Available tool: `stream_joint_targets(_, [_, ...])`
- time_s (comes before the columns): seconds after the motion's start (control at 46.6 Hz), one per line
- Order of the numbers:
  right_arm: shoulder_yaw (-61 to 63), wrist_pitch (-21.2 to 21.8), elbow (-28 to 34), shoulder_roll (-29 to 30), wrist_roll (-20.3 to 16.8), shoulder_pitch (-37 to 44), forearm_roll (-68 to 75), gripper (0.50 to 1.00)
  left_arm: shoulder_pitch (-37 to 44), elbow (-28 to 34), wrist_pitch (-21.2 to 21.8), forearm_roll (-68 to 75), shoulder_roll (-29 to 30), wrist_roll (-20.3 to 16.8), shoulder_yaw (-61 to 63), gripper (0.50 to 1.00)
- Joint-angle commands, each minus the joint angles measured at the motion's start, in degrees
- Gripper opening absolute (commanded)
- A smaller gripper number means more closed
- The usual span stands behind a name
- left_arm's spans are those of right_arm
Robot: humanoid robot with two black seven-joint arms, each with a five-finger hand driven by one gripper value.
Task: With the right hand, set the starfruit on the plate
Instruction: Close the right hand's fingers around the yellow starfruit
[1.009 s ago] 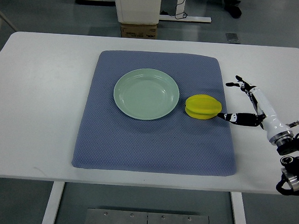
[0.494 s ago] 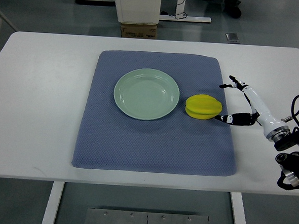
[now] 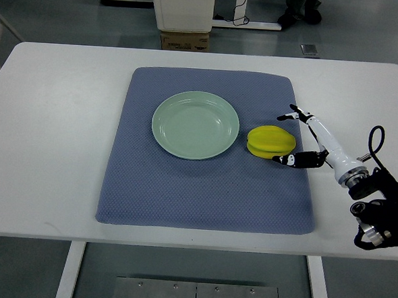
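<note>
On the blue mat [image 3: 203, 190], the starfruit [image 3: 270, 140] sits just right of the green plate [image 3: 195, 124], not on it yet. My right hand [image 3: 306, 139] is right beside it, fingers spread wide around its right side, nothing grabbed.

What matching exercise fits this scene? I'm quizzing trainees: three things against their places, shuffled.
Things:
1. starfruit
2. plate
3. right hand

Places:
A. middle of the blue mat
B. open, at the mat's right edge
C. on the mat, just right of the plate

Pairs: 1-C, 2-A, 3-B
</note>
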Motion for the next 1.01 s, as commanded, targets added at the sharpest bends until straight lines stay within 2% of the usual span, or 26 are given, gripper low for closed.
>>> stream_joint_targets(0.0, [-1.5, 0.0, -0.5, 0.2, -0.1, 0.9, 0.5, 1.000, 0.0, 0.0, 0.0, 0.0, 0.0, 0.0, 0.0, 1.000])
stream_joint_targets(0.365, [-5.6, 0.0, -4.4, 4.4, -1.0, 2.5, 3.6, 0.979, 0.0, 0.0, 0.0, 0.0, 0.0, -0.1, 0.0, 1.000])
stream_joint_targets(0.515, [-5.8, 0.0, -4.4, 4.5, -1.0, 2.8, 4.2, 0.937, 0.0, 0.0, 0.0, 0.0, 0.0, -0.1, 0.0, 1.000])
stream_joint_targets(0.58, [-6.0, 0.0, -4.4, 4.5, -1.0, 2.8, 4.2, 0.897, 0.0, 0.0, 0.0, 0.0, 0.0, 0.0, 0.0, 1.000])
stream_joint_targets(0.687, [-7.2, 0.0, -4.4, 4.6, -0.9, 3.2, 4.3, 0.793, 0.0, 0.0, 0.0, 0.0, 0.0, 0.0, 0.0, 1.000])
stream_joint_targets(0.73, [-7.4, 0.0, -4.3, 4.6, -0.9, 3.5, 4.3, 0.765, 0.0, 0.0, 0.0, 0.0, 0.0, -0.1, 0.0, 1.000])
stream_joint_targets(0.902, [-7.4, 0.0, -4.2, 4.5, -0.8, 3.8, 4.7, 0.717, 0.0, 0.0, 0.0, 0.0, 0.0, -0.1, 0.0, 1.000])
stream_joint_targets(0.987, [-7.3, 0.0, -4.0, 4.6, -0.5, 3.9, 4.8, 0.661, 0.0, 0.0, 0.0, 0.0, 0.0, 0.0, 0.0, 1.000])
